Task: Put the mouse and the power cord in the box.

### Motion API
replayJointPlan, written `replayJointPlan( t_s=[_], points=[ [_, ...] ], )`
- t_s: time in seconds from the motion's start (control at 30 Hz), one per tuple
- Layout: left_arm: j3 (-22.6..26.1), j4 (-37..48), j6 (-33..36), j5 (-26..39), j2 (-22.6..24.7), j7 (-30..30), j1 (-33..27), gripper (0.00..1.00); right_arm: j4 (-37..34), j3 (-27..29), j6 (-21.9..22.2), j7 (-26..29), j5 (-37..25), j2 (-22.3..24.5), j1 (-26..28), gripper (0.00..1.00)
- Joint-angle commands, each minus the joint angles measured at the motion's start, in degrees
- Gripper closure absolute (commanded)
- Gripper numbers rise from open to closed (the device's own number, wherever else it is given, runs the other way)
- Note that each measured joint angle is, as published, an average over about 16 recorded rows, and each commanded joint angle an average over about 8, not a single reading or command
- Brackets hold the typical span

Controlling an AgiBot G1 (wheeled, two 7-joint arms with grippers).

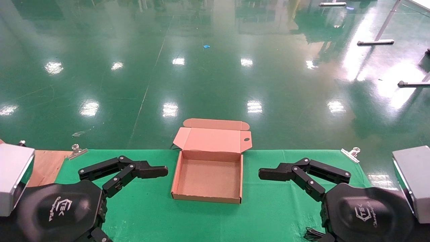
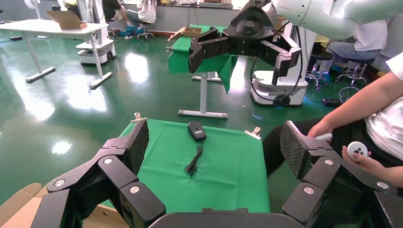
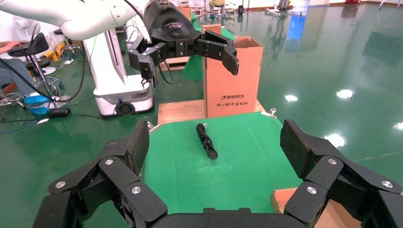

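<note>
On the left, the black two-fingered left gripper point(image 2: 214, 141) hovers over the green table cloth point(image 1: 278, 208) with its fingers spread wide and nothing between them. The power cord point(image 3: 206, 141), a slim bundle of thin black cable, lies on the cloth at that left end, its long axis pointing roughly toward the middle, so the left arm looks nearer to it. In the centre, the shallow brown corrugated-cardboard box point(image 1: 178, 174) sits open and empty, lid tilted back. At the right end lies the small black oval mouse point(image 2: 196, 129), its thin cable trailing toward the box. The right gripper point(image 3: 213, 140) hovers there, equally spread and empty, and looks better placed for the mouse.
</note>
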Motion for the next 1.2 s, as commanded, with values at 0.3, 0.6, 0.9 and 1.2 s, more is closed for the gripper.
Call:
replayJointPlan(
  t_s=[0.3,0.6,0.9,1.2],
  points=[
    [0.0,0.0,0.0,0.0,0.0,0.0,0.0,0.00,0.0,0.0,0.0,0.0,0.0,0.0,0.0,0.00],
    [0.0,0.0,0.0,0.0,0.0,0.0,0.0,0.00,0.0,0.0,0.0,0.0,0.0,0.0,0.0,0.00],
    [0.0,0.0,0.0,0.0,0.0,0.0,0.0,0.00,0.0,0.0,0.0,0.0,0.0,0.0,0.0,0.00],
    [0.0,0.0,0.0,0.0,0.0,0.0,0.0,0.00,0.0,0.0,0.0,0.0,0.0,0.0,0.0,0.00]
  ],
)
